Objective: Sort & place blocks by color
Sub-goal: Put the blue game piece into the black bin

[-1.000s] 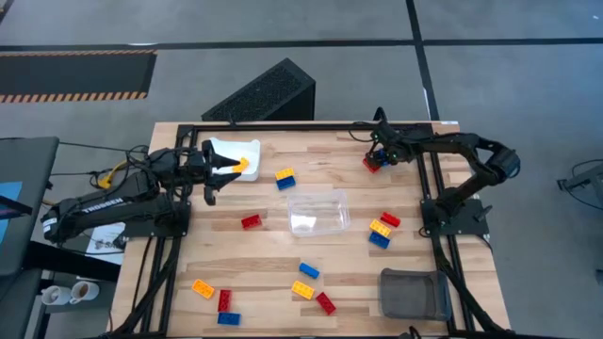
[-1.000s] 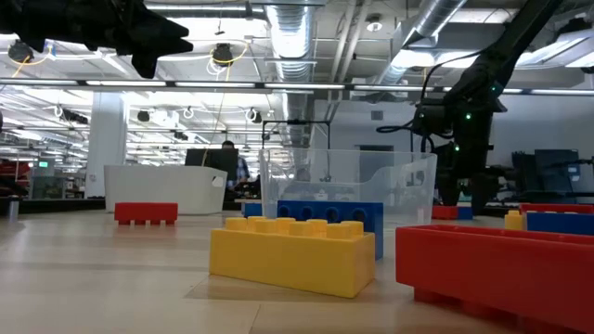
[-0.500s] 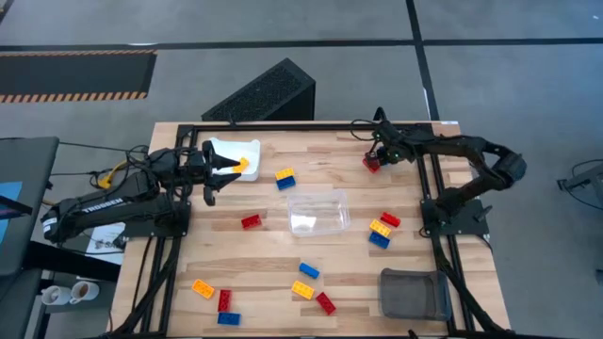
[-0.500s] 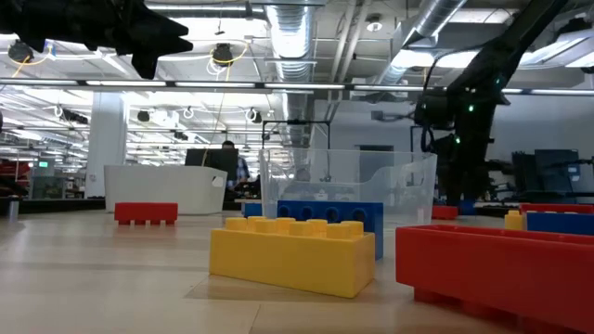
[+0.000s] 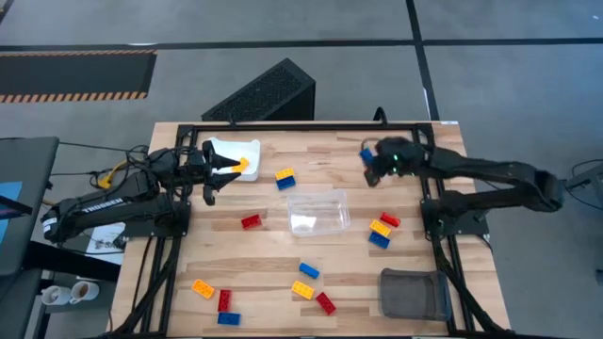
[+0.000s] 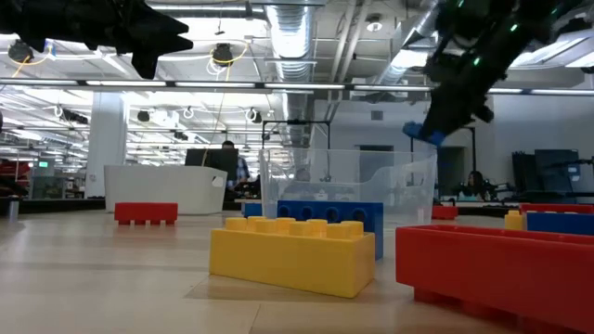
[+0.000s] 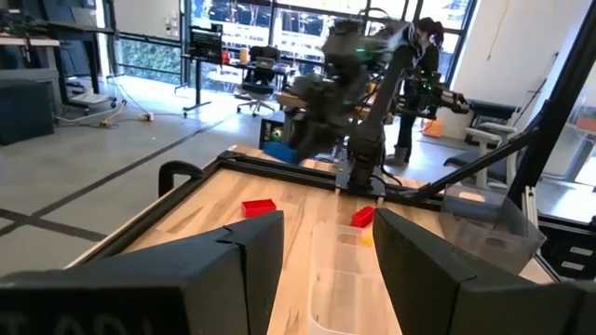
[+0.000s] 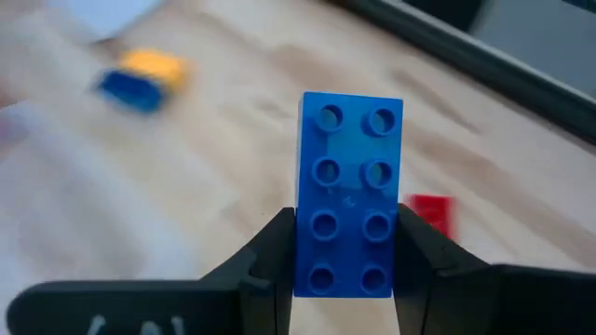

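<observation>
A clear tub [image 5: 317, 210] sits mid-table; loose blocks [image 5: 303, 290] lie scattered around it.

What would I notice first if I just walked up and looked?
Probably the right gripper lifted above the table's far right part, pinching a blue block between its fingers. Next, the bright blocks scattered over the wooden table around a clear tub in the middle.

The right hand [image 8: 346, 270] clamps a blue eight-stud block [image 8: 350, 207] between its dark fingers [image 8: 268, 256]. Beyond that block, on the wooden tabletop [image 8: 233, 158], lie a red block [image 8: 432, 215] and a blurred blue-and-yellow pair [image 8: 144, 78].
</observation>
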Action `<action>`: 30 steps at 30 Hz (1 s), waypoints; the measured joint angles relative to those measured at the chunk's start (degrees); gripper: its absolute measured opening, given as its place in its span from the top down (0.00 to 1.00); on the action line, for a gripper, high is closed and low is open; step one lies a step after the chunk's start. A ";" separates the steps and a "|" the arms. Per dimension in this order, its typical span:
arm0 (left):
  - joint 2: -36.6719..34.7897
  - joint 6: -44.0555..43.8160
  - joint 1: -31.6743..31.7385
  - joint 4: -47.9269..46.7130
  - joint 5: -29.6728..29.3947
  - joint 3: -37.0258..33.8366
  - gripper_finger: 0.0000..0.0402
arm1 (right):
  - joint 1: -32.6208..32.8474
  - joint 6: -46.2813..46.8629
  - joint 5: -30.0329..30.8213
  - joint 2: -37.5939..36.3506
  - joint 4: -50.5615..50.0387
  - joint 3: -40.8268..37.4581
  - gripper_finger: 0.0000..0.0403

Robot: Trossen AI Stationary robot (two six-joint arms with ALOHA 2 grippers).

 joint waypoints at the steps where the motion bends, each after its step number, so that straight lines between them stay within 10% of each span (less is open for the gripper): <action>1: 0.00 -0.27 0.01 0.04 0.00 0.00 0.62 | 2.25 0.02 0.00 -0.95 -0.46 0.00 0.69; 12: 0.00 -1.32 -0.01 0.08 0.02 0.00 0.62 | 30.41 6.16 0.13 -4.90 -5.52 0.02 0.68; 30: 0.03 -3.91 0.00 -0.07 0.00 0.00 0.62 | 71.21 46.08 1.49 -1.43 -3.01 0.02 0.69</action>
